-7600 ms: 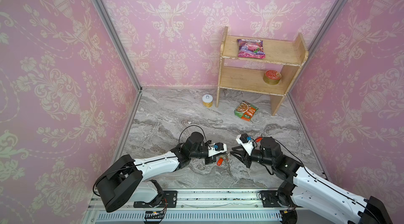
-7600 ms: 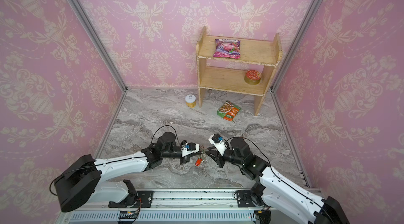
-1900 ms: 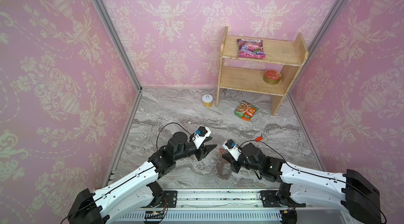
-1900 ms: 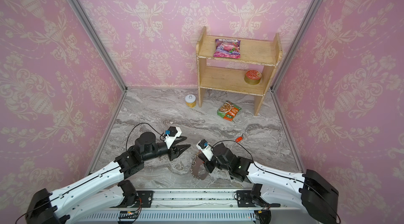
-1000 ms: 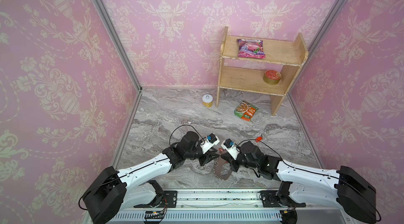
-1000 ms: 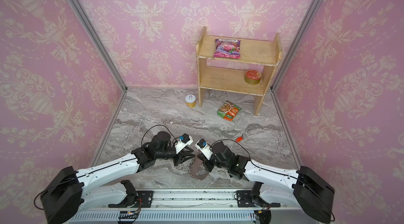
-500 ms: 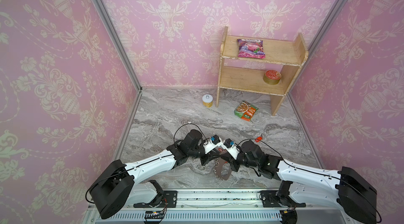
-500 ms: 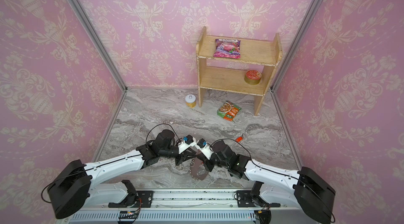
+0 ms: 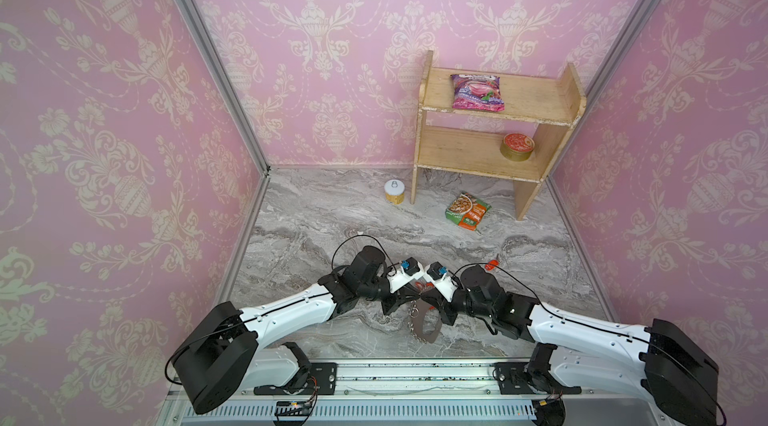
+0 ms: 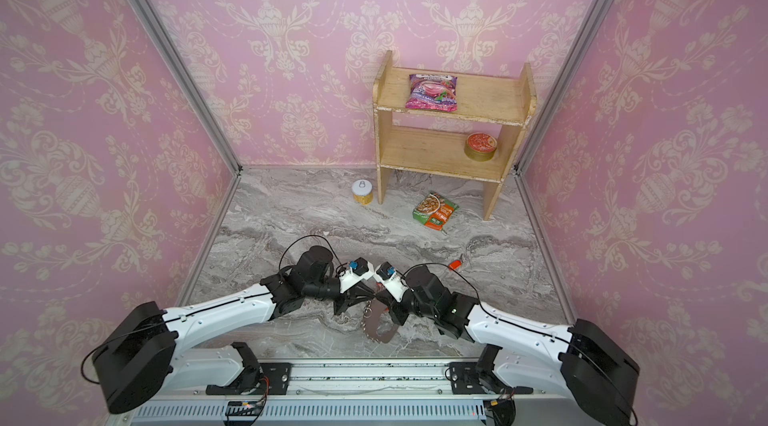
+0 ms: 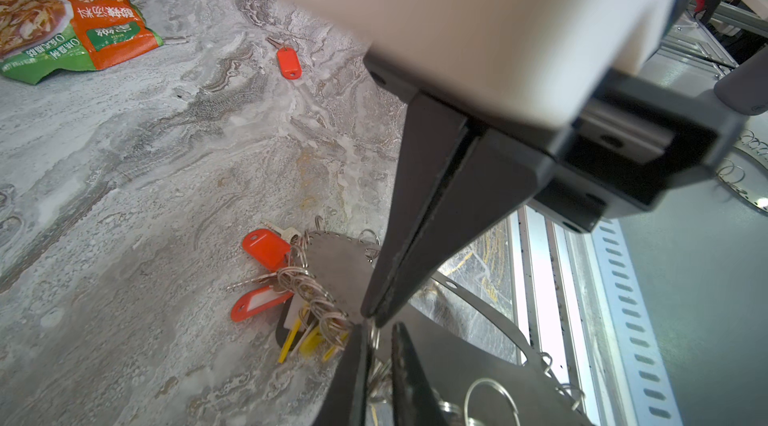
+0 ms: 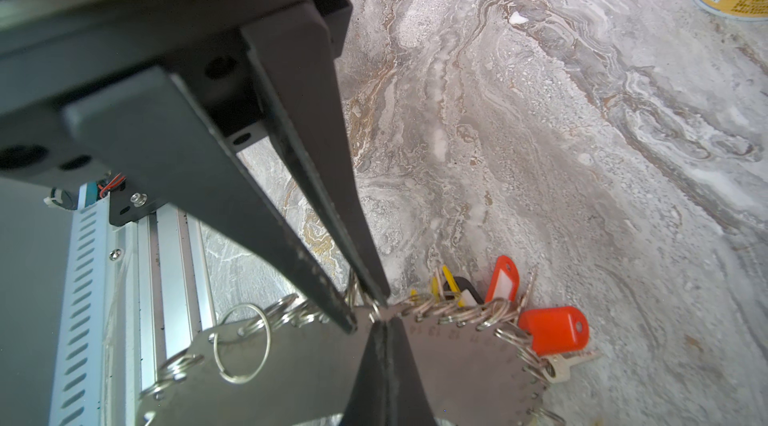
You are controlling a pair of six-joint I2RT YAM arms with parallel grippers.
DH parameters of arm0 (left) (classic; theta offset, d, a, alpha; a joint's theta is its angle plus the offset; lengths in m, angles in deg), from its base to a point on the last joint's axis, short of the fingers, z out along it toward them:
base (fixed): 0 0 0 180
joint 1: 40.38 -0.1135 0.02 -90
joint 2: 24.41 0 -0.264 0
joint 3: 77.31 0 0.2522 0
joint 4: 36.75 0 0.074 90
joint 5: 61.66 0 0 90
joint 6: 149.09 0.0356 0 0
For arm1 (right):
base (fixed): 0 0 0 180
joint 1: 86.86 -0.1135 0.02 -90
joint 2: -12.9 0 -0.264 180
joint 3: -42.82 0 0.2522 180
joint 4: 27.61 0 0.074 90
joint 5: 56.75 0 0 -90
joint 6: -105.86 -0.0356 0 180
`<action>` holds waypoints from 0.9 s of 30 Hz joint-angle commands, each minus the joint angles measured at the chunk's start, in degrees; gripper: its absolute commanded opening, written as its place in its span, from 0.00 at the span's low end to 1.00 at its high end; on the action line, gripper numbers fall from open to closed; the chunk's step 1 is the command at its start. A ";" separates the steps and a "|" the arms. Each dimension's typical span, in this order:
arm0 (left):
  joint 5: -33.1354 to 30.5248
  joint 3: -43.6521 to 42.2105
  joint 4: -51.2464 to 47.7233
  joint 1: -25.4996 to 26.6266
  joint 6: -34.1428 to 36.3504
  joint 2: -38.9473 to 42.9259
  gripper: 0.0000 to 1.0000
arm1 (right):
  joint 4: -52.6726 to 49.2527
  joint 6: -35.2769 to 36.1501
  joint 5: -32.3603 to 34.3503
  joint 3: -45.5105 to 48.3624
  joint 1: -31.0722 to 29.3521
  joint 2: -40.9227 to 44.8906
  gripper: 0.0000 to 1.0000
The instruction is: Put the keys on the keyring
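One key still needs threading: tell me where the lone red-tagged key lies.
In both top views the lone red-tagged key lies right of centre, just beyond the right arm, nearer than the green-orange packet.

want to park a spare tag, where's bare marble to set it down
Free: the marble between the can, the snack packet and the left gripper; the stretch from the loose red-tagged key to the right-hand wall. Crowded: front centre, where it and the right gripper meet on the keyring and its keys.

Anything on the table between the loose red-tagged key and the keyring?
No: the left wrist view shows only bare marble tabletop between the loose red-tagged key and the keyring.
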 commanded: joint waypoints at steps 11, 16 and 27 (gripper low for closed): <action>0.45 1.07 -1.80 0.37 1.42 -2.13 0.23 | 2.48 0.85 -1.49 -1.42 0.15 2.42 0.00; -1.69 1.07 -1.69 0.33 1.32 -2.34 0.19 | 2.61 0.95 -2.30 -1.48 0.09 2.29 0.00; -0.58 -0.08 0.38 -0.47 0.96 -1.16 0.31 | 2.40 1.14 -2.52 -1.15 0.16 3.10 0.00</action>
